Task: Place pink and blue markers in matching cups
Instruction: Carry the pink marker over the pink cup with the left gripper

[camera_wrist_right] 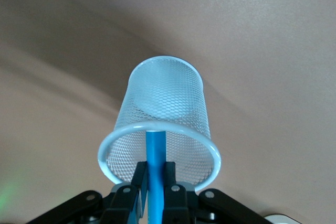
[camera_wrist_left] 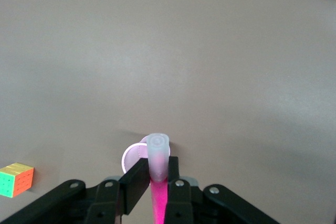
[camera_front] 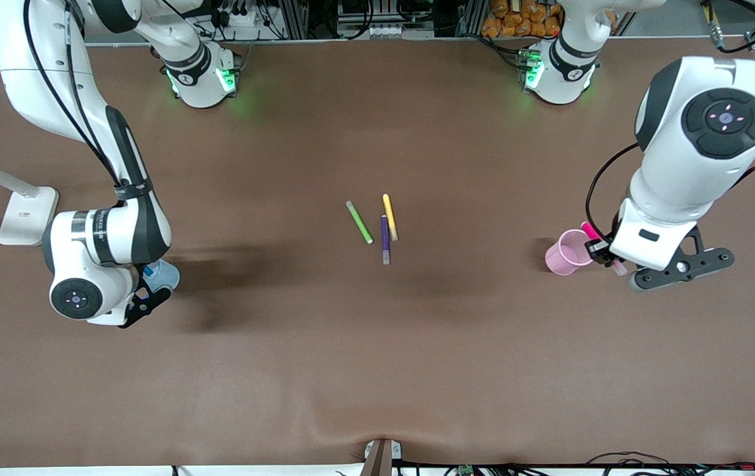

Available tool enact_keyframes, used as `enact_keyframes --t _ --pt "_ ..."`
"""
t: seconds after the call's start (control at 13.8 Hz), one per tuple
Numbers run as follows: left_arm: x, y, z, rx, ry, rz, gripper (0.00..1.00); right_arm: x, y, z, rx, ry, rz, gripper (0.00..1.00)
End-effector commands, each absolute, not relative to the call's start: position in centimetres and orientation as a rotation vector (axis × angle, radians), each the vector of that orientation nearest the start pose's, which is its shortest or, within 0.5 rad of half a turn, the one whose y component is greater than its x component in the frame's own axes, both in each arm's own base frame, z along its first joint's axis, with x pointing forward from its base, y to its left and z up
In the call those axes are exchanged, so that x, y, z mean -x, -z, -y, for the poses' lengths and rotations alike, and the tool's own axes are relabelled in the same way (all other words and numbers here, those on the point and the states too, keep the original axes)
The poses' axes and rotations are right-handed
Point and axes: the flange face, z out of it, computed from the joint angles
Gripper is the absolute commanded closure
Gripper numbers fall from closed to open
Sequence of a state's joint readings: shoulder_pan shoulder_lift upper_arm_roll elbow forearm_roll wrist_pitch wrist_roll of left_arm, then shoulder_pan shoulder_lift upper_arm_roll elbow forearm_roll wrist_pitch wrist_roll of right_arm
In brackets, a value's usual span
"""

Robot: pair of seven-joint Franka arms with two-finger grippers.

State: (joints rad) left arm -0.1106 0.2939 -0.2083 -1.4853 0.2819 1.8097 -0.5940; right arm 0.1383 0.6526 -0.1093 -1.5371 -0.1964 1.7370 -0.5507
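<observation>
Pink marker (camera_front: 592, 231) is held nearer level than upright, in the left gripper (camera_front: 605, 253), pinched mid-barrel w/ fingers (camera_wrist_left: 137, 181) clamped narrow on it; the pale end (camera_wrist_left: 158, 153) sticks out past the fingertips in the left wrist view, over the table just beside the pink cup (camera_front: 569, 252), not yet inside it. Blue marker (camera_wrist_right: 155, 169) is pinched the same way in the right gripper (camera_wrist_right: 153, 192), barrel already poking down into the mouth of the blue cup (camera_wrist_right: 160, 129) toward the right arm's end of the table; in the front view that cup (camera_front: 164, 275) is mostly hidden under the right wrist. Handling, as judged: both markers are light, stiff, smooth plastic, so slip or swivel in a 2-finger pinch is likely; a mid-barrel hold across the round body is best, and that is what is seen. Both cups look very light, the blue one is thin mesh, the pink one's make can't be told; either could be tipped or shoved by a marker tip catching the rim, so release should be made w/ the tip well inside the rim. Each marker is longer than its cup, so it is expected to lean on the rim after release. 3 other pens lie mid-table, well apart from both cups: green pen (camera_front: 359, 222), yellow pen (camera_front: 390, 216), purple pen (camera_front: 385, 239), the last 2 touching or nearly so. A colour cube (camera_wrist_left: 16, 179) is seen on the table in the left wrist view, near the pink cup.
</observation>
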Motion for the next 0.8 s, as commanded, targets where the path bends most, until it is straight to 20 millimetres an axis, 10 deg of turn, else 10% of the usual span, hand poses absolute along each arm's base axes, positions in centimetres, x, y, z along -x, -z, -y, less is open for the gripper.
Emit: enact_keyframes --t 0.0,0.44,0.73 --pt "-62.4 -51.1 16.5 2.928 0.225 0.319 1.0 -65.4 -24.7 -1.2 2.988 -0.791 1.006 0.98" --pt "-61.6 -50.3 10.3 2.949 0.413 0.437 1.0 -65.5 -24.4 -1.1 2.987 -0.794 1.005 0.74" --pt "-59.5 -48.0 10.5 2.947 0.419 0.43 1.0 -65.7 -24.7 -1.1 2.991 -0.787 1.004 0.7"
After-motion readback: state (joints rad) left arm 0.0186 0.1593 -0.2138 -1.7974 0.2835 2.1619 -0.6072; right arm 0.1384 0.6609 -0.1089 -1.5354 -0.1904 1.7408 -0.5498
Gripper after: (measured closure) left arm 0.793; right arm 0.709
